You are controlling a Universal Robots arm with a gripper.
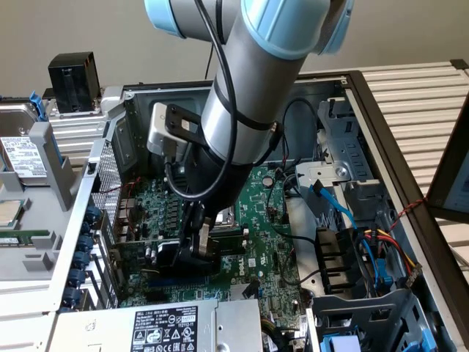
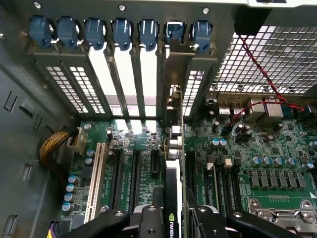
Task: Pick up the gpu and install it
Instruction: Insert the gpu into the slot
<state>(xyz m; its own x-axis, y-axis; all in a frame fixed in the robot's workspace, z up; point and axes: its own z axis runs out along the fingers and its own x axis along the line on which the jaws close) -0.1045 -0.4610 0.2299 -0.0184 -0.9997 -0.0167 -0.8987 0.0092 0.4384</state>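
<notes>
Open computer case (image 1: 381, 147) is seen lying on its side with the interior exposed. The arm (image 1: 249, 81) is angled down into it from the top of the exterior view, wrist low over the motherboard (image 1: 256, 220). A cable is strapped along the arm. A grey power supply (image 1: 176, 323) is seen at the near edge of the case, and a drive cage (image 1: 344, 154) at the exterior view's right. Outside the case, at the exterior view's left, a hard drive (image 1: 22, 158) and a black box (image 1: 72, 72) are seen.

The gpu (image 1: 167, 260) (image 2: 172, 196) is held on edge above the motherboard. In the wrist view it is lined up with a black slot, its bracket end against the rear panel. Whether it is fully seated cannot be told. The gripper (image 1: 196, 246) (image 2: 176, 223) is closed on the gpu, with the fingers (image 2: 148, 222) pressed to both faces of the card.

Blue cables (image 1: 333, 205) are draped beside the drive cage, well apart from the gripper. A red wire (image 2: 257, 64) is run across the mesh panel. A row of blue clips (image 2: 94, 29) is seen over the slot openings, and a white slot (image 2: 94, 178) near the gpu.
</notes>
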